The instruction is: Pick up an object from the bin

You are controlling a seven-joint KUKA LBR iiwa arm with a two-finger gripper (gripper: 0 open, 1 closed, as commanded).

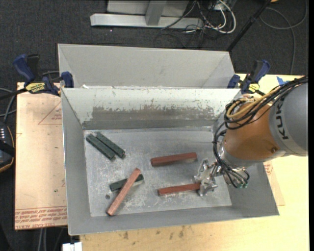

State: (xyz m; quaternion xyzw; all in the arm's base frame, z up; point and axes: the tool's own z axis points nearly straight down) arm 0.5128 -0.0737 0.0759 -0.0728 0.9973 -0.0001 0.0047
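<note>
My gripper [206, 180] sat low at the right end of the reddish-brown bar [177, 189], which lay flat on the bin's [73, 162] floor, not yet lifted; whether my jaws were spread or pinching it, I could not tell.

Two dark green bars [105, 146] lie side by side at the far left. A red-brown bar [173, 159] lies flat in the middle. At the near left, a long pinkish-brown stick [124, 191] lies slanted across a short dark bar [117, 185], touching it. Cables [216, 14] lie on the dark floor far away.
</note>
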